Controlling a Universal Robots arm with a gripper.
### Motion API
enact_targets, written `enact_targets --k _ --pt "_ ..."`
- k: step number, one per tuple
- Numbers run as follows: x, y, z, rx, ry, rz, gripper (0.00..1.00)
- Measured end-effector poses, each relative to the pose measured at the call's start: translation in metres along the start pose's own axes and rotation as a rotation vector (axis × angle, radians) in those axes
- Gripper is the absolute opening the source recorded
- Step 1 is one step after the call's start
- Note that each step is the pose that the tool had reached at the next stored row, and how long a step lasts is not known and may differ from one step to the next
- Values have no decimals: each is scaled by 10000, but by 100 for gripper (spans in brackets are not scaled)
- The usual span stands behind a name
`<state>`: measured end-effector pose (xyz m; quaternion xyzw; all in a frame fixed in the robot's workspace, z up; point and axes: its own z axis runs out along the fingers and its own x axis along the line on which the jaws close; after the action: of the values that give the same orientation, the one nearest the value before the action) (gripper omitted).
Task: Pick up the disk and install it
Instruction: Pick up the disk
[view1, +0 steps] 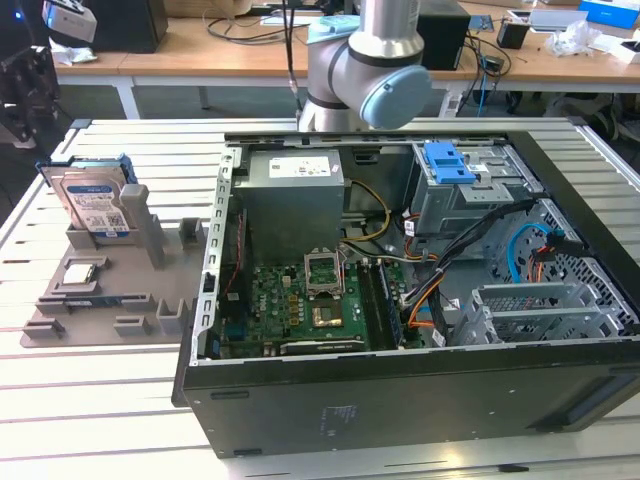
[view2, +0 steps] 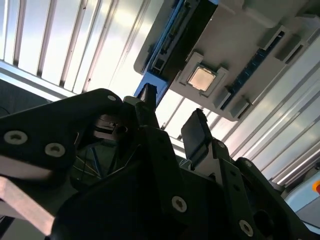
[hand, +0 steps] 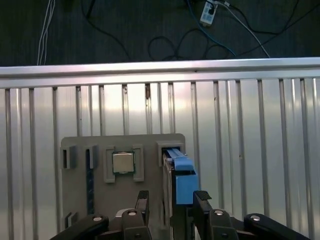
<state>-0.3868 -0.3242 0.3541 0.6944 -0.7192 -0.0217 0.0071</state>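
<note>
The disk (view1: 95, 200), silver with a white-and-blue label and a blue frame, stands on edge in a slot of the grey holder (view1: 110, 285) at the exterior view's left. My gripper (hand: 171, 202) is open above it. In the first wrist view its two black fingers (hand: 142, 201) stand either side of the disk's blue top edge (hand: 183, 175) and are apart from it. In the second wrist view the gripper (view2: 170, 120) points at the disk's dark edge (view2: 182, 35). Nothing is held.
The open computer case (view1: 400, 400) lies at the exterior view's right, with a grey drive cage (view1: 470, 195) topped by a blue bracket (view1: 448, 160). A square chip (hand: 122, 162) sits in the holder beside the disk. The slatted table's edge (hand: 160, 70) runs just beyond the holder.
</note>
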Motion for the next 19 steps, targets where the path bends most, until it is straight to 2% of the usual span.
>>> enact_targets --k 5,10,19 --pt "-83 -10 125 -3 31 -186 48" --pt "-97 -34 258 -6 110 -363 48" --pt "-95 -52 500 -5 121 -416 48"
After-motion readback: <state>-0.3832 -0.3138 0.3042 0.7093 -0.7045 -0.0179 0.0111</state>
